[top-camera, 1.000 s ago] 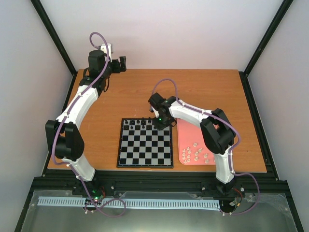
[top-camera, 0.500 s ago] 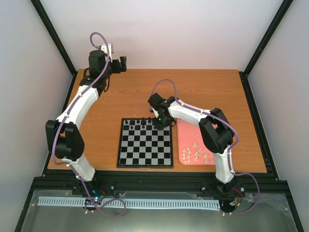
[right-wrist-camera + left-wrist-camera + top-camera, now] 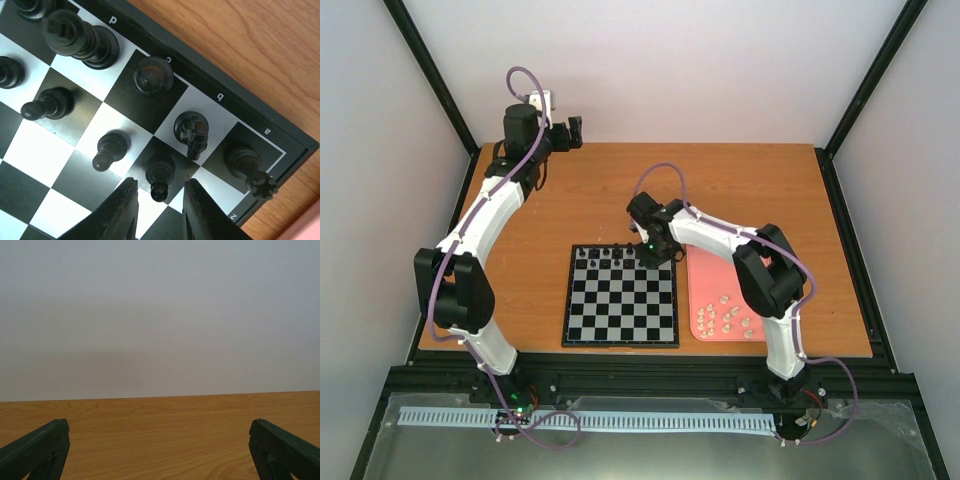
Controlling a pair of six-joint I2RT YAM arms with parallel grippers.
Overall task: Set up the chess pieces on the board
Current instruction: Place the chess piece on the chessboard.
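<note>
On the board [image 3: 127, 114], a black pawn [image 3: 160, 172] stands between the right tool's [image 3: 160, 184] jaws.

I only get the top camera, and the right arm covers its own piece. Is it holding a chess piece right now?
Observer: No. In the right wrist view, the right jaws stand slightly apart. A black pawn is upright between them, with a gap on each side.
Operator: What's beside that pawn, near the corner?
Observer: A black rook stands on the corner square of the board, marked a. A knight stands next to it on b.
Operator: And the left arm?
Observer: Its wrist view shows the left jaws wide apart with nothing between them, only the wooden table and the wall ahead.
</note>
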